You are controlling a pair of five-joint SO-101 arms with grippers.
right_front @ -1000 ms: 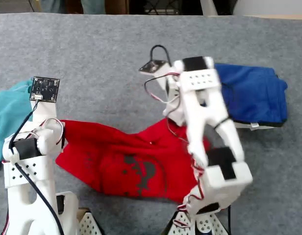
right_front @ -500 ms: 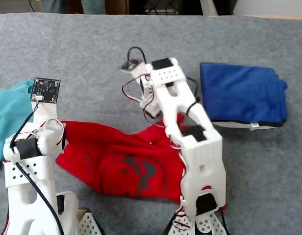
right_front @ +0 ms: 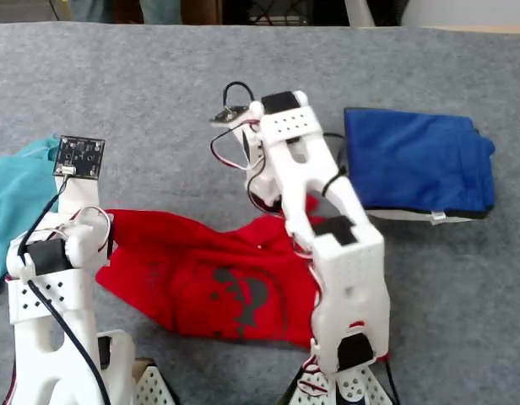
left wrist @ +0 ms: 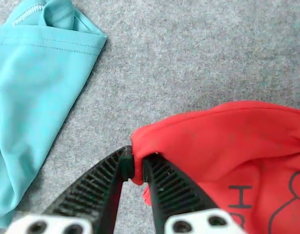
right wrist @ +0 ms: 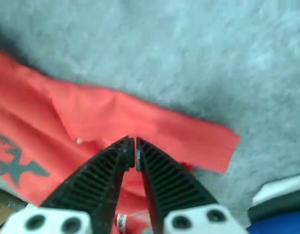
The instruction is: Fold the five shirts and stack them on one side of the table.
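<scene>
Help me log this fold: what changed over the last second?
The right gripper swung left, away from the folded blue shirt, and now sits over the far edge of the red shirt, jaws closed. The left gripper stayed clamped on the red shirt's corner; all shirts, the teal shirt included, lay unmoved.

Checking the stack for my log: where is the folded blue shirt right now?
In the high view the blue shirt lies folded on the right side of the table, beside the right arm and apart from the red shirt.
</scene>
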